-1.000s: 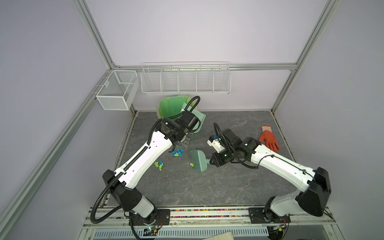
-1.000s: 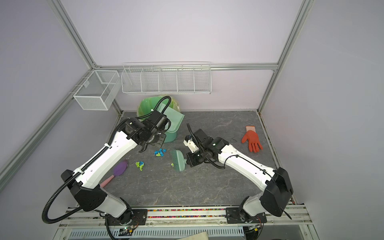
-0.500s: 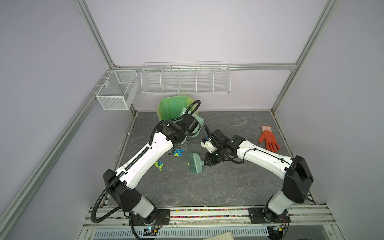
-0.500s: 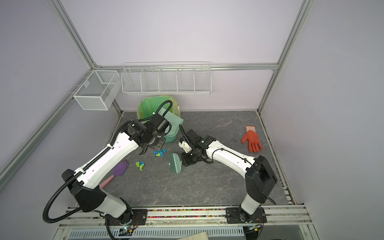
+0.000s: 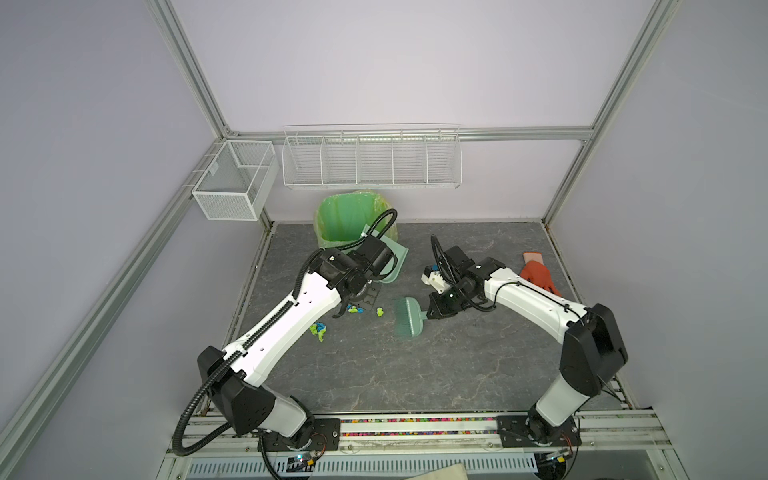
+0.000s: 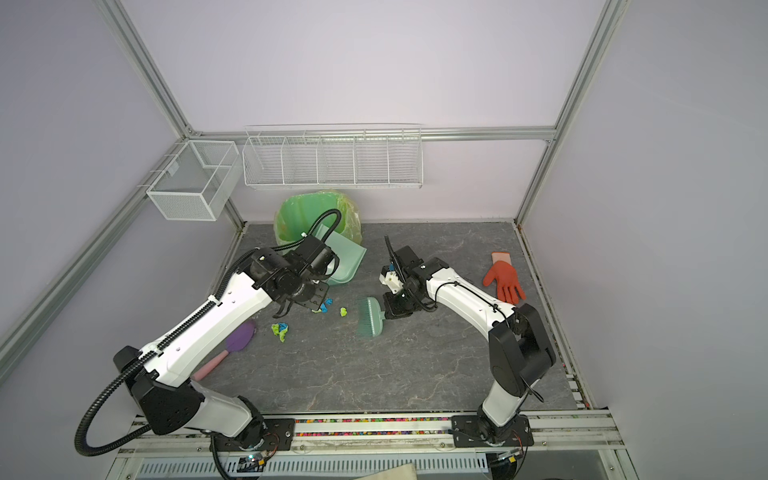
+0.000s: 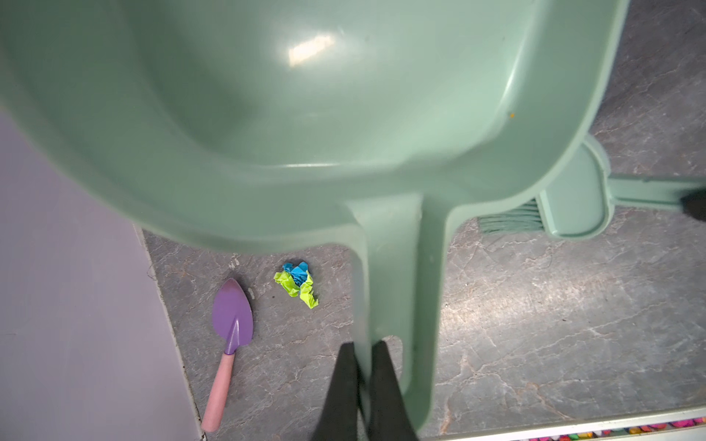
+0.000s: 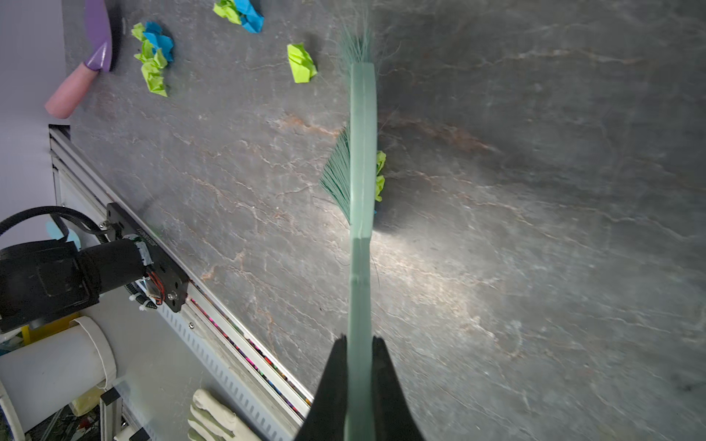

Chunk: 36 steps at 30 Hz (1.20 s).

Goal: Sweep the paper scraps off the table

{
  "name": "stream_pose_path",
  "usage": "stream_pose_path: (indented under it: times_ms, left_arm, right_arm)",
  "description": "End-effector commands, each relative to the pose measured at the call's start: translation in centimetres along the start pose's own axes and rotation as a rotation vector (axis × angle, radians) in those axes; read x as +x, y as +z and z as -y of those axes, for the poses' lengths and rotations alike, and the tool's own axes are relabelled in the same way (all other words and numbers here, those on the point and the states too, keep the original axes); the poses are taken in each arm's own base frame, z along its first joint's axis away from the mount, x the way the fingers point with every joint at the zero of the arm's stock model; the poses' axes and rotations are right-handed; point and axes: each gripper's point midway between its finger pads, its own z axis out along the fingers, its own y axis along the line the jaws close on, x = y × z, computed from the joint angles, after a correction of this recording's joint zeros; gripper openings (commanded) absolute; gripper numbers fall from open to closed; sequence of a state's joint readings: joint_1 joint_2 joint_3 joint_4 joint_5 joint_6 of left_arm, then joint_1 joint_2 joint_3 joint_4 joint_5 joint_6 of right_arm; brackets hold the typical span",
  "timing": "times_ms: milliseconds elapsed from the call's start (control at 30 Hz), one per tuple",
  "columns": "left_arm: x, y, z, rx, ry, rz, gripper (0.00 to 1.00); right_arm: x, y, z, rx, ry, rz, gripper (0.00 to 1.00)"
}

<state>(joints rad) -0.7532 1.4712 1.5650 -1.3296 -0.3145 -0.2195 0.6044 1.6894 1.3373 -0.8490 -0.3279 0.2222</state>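
Pincer on the right (image 8: 359, 343) is pressed tight on the thin handle of the green brush (image 8: 361, 152). The left pincer (image 7: 363, 343) pinches one wall of the dustpan (image 7: 305, 114) handle. Neither grip has altered over the last second.

The biggest change is in the right arm. Its elbow has folded in toward the middle of the tabletop (image 5: 415, 374). It carried the brush toward the left arm and then drew it back a little.

The dustpan has hardly moved. It hangs tilted beside the green-lined bin (image 5: 345, 216), and its hollow shows no paper in the left wrist view.

The brush head now lies low over the tabletop in both top views, bristles toward the paper scraps (image 5: 319, 331).

The scraps seem hardly shifted by that stroke, save for the lime wad near the bristles, which now lies farther back toward the bin. One blue-and-lime clump sits under the left wrist (image 5: 354, 308) and another lies nearer the front rail. A single lime wad (image 5: 379, 311) lies just beside the bristles, with a small gap between them. In the right wrist view another lime bit (image 8: 380, 175) peeps out from beside the brush head. It does not show in the top views, so it is probably under the head.

As I judge it, the pass has collected nothing yet. Every scrap I can see is on the tabletop. The pan's lip must come down behind the scraps before the next stroke can count.
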Motion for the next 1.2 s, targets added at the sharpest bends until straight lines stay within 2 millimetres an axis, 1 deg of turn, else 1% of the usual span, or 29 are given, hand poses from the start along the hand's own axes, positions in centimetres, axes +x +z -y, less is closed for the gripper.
stream_pose_path:
  times_ms: [0, 33, 67, 100, 133, 233, 333, 433, 467, 533, 733, 833, 1033, 1167]
  left_arm:
    - [0.8, -0.1, 0.7, 0.050, -0.032, -0.007, 0.00]
    - [1.1, 0.1, 0.9, 0.056, -0.035, -0.015, 0.00]
    - [1.3, 0.1, 1.0, 0.063, -0.038, -0.018, 0.00]
    - [1.5, 0.2, 1.1, 0.071, -0.039, -0.023, 0.00]
    - [1.6, 0.2, 1.1, 0.078, -0.041, -0.023, 0.00]
    - [1.7, -0.1, 0.8, 0.065, -0.042, -0.010, 0.00]
    - [1.6, -0.3, 0.4, 0.046, -0.045, 0.000, 0.00]
    - [1.5, -0.3, -0.2, 0.014, -0.049, 0.004, 0.00]
    - [1.5, -0.3, -0.3, 0.006, -0.048, 0.006, 0.00]
    - [1.5, -0.2, -0.6, -0.011, -0.050, 0.005, 0.00]
    - [1.5, 0.1, -1.2, -0.053, -0.050, -0.006, 0.00]
    - [1.8, 0.1, -1.4, -0.065, -0.042, -0.011, 0.00]
    - [2.2, 0.2, -1.7, -0.078, -0.041, -0.013, 0.00]
    - [2.5, 0.6, -1.9, -0.096, -0.041, -0.025, 0.00]
  right_arm:
    - [1.9, -0.8, 2.2, 0.063, -0.002, -0.065, 0.07]
    - [1.7, -1.1, 2.4, 0.068, -0.004, -0.053, 0.07]
    - [2.2, -1.5, 2.8, 0.075, 0.007, -0.069, 0.07]
    - [2.2, -1.9, 2.9, 0.077, 0.013, -0.067, 0.07]
    - [2.1, -2.3, 2.8, 0.073, 0.012, -0.060, 0.07]
    - [1.0, -3.5, 1.4, 0.035, 0.005, -0.006, 0.07]
    - [-0.1, -4.5, 0.3, 0.042, -0.015, 0.036, 0.07]
    - [-0.8, -4.8, -1.1, 0.025, -0.032, 0.064, 0.07]
    - [-0.9, -4.8, -1.6, 0.016, -0.034, 0.069, 0.07]
    - [-1.7, -4.4, -2.7, -0.018, -0.040, 0.097, 0.07]
    - [-3.2, -2.7, -4.5, -0.063, -0.031, 0.117, 0.07]
    - [-3.9, -2.5, -5.6, -0.089, -0.039, 0.132, 0.07]
    - [-4.6, -1.7, -6.8, -0.152, -0.017, 0.101, 0.07]
    - [-5.0, -0.9, -6.5, -0.144, 0.009, 0.070, 0.07]
